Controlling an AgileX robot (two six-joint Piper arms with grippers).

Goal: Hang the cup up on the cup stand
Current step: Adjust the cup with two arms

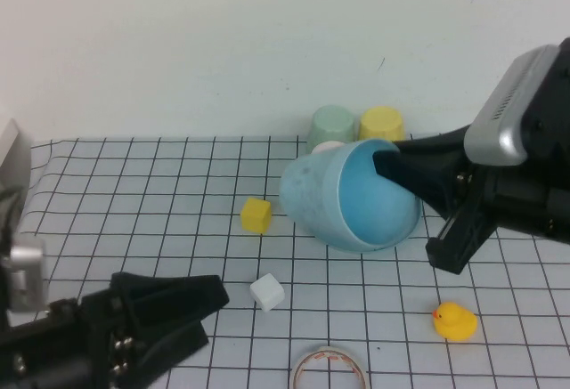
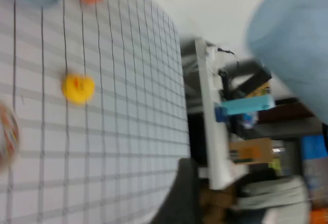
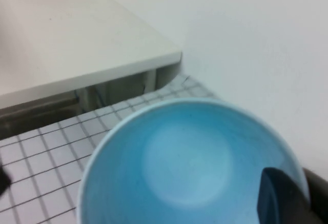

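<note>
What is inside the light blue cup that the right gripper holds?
The cup holds nothing but one finger of the right gripper, shut on its rim. The left gripper hangs well above the table, apart.

**The room around my work place**

Behind my table [image 1: 134, 175] I see a plain white wall [image 1: 223, 42], lit evenly, with a thin crack near its upper right. The table has a white cover with a black grid. In my right wrist view a pale grey shelf [image 3: 66, 44] stands beside the wall. My left wrist view shows blurred clutter past the table edge.
</note>
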